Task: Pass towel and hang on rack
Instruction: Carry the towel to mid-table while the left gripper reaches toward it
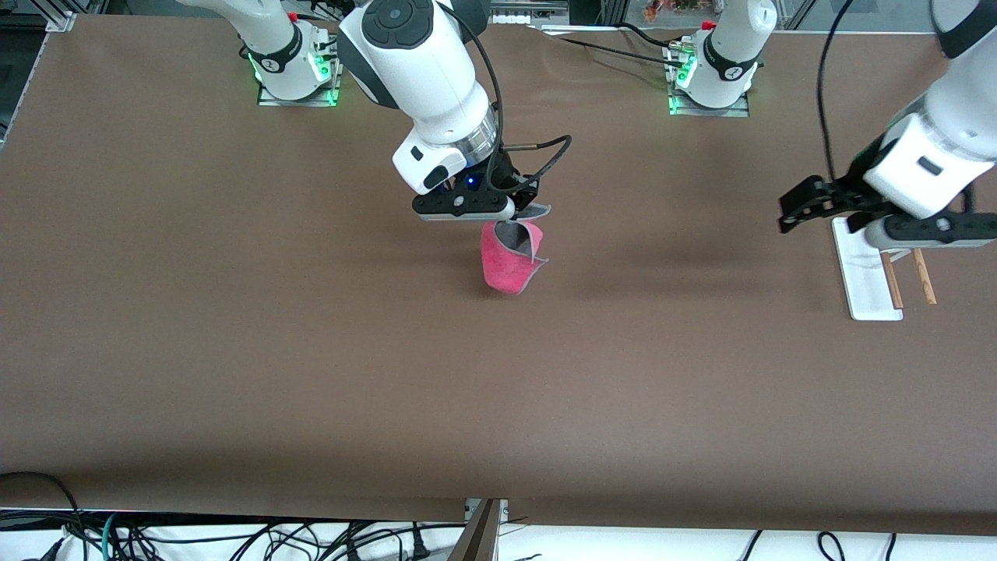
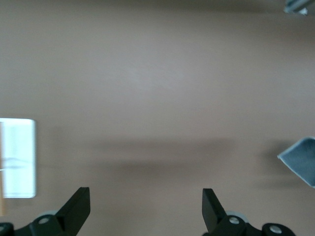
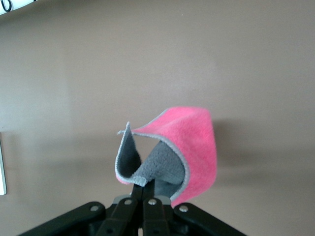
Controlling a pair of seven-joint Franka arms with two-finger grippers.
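Rack partly hidden by left gripper; rods' upper ends covered.

Square pink-and-grey cloth towel hangs from right gripper over brown table centre. White-based wooden-rod rack stands at three o'clock, left gripper over the table beside it.

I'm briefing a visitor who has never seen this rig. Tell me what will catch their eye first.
The bright pink-red towel stands out, dangling over the middle of the brown table, pinched in the shut right end effector with its grey face curling inward. Next, the left end effector hangs open and empty over the table beside the rack, which stands at the left arm's end of the table.
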